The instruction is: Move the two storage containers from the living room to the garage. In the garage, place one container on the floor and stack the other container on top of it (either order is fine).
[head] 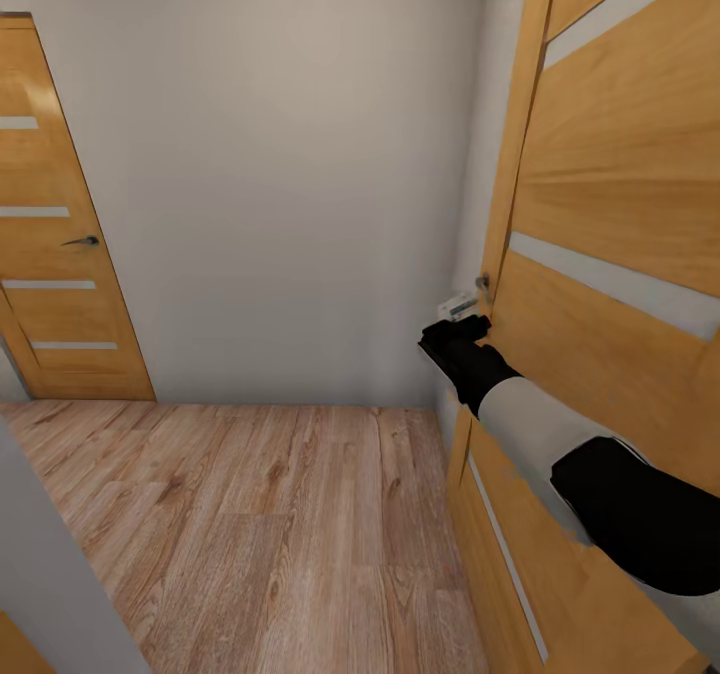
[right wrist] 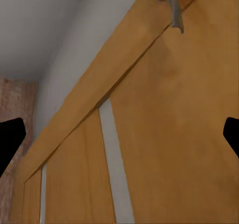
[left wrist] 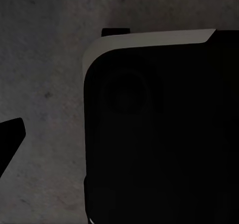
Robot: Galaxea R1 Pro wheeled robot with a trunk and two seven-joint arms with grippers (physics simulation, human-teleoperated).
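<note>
You have two wooden doors in front of you: one (head: 60, 224) across the plank floor (head: 260, 524), one (head: 620, 204) just beside your right hand (head: 462, 326), fingers spread, near its handle (head: 483, 281). Left hand: cannot tell.

The near door (head: 620, 184) is showing honey-orange wood grain crossed by pale frosted strips, and the far door (head: 50, 254) is wearing the same pattern. The floor (head: 260, 524) is showing light brown planks under a plain white-grey wall (head: 280, 174), while the right arm (head: 560, 454) is showing black and pale grey.
</note>
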